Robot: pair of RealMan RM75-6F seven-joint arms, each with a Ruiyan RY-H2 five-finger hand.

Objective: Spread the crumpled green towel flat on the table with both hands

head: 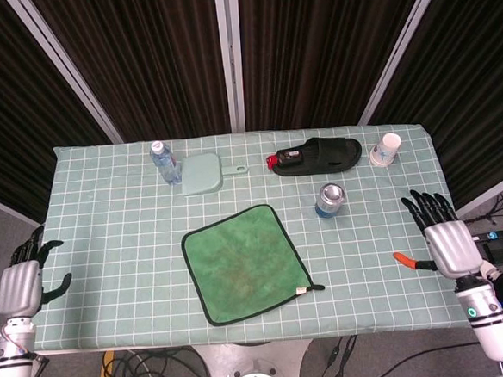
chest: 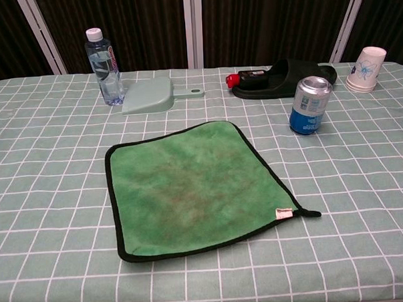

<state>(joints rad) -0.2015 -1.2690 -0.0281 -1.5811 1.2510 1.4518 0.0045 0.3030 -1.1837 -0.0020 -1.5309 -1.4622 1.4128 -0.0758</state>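
The green towel (head: 246,262) with black edging lies flat near the table's front middle, also shown as the towel (chest: 193,187) in the chest view. My left hand (head: 21,284) hangs off the table's left edge, fingers spread, holding nothing. My right hand (head: 441,237) sits over the right edge, fingers apart and empty. Both hands are far from the towel and absent from the chest view.
A water bottle (head: 165,163), a pale green dustpan (head: 204,174), a black slipper (head: 318,156) and a paper cup (head: 387,150) line the back. A blue can (head: 329,200) stands right of the towel. The checked tablecloth (head: 107,216) covers the table.
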